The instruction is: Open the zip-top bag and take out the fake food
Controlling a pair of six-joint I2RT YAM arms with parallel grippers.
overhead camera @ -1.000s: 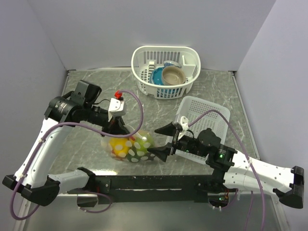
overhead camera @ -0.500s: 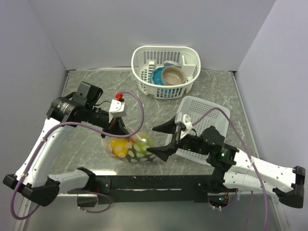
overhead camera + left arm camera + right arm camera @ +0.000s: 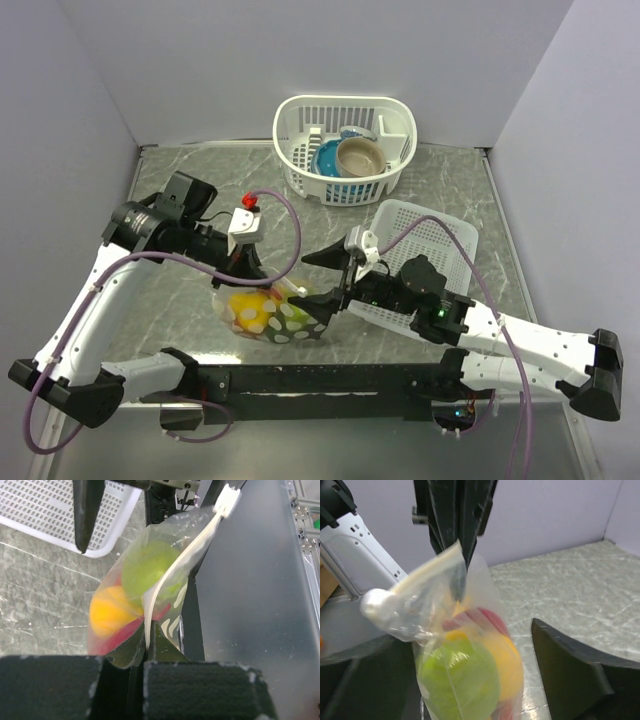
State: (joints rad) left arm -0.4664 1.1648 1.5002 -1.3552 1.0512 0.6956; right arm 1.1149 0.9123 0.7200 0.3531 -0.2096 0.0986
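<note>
The zip-top bag (image 3: 262, 312) is clear with white dots and hangs just above the table near its front edge. Inside is the fake food: a lime green piece (image 3: 460, 680), a yellow-orange one (image 3: 507, 662) and a red one (image 3: 487, 620). My left gripper (image 3: 246, 270) is shut on the bag's top strip (image 3: 150, 615), its jaws pressed together around it. A white slider (image 3: 226, 500) sits at the strip's far end. My right gripper (image 3: 322, 283) is open, its dark fingers (image 3: 570, 680) on either side of the bag's right end without pressing it.
An oval white lattice basket (image 3: 390, 180) at the back holds a blue bowl (image 3: 325, 160) and a tan bowl (image 3: 360, 155). A rectangular white basket (image 3: 440, 235) lies under my right arm. A black rail (image 3: 300, 380) runs along the near edge.
My right gripper has moved left, up to the bag, so its open fingers now flank the bag's end. My left gripper keeps its hold and has barely shifted.
</note>
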